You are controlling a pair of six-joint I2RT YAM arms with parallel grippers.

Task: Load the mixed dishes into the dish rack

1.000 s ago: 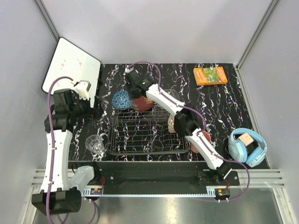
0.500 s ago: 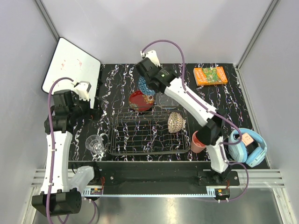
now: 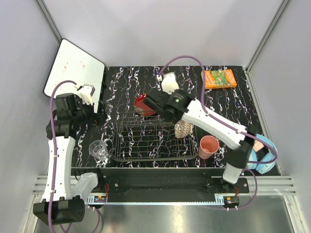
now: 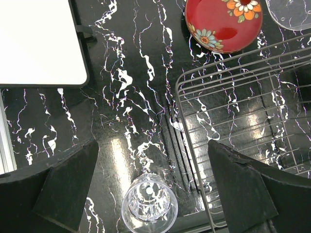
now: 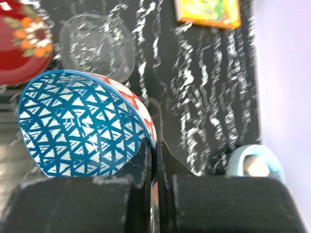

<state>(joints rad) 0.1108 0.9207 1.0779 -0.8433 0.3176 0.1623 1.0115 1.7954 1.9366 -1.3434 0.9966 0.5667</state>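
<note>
The counter (image 3: 228,104) was black, streaked all over with white marble-like veins, and glossy enough to throw back bright patches of light in the left wrist view. An orange book (image 3: 219,78) with a green and yellow cover lay flat near the far right corner, turned slightly askew. Blue headphones (image 3: 267,162) sat at the right edge toward the near side, well apart from the book and partly hidden; a beige block lay inside the pale blue headband. A white panel (image 3: 75,65) with a dark rim stood tilted at the far left corner. Plain pale grey walls (image 3: 160,29) enclosed the counter.
</note>
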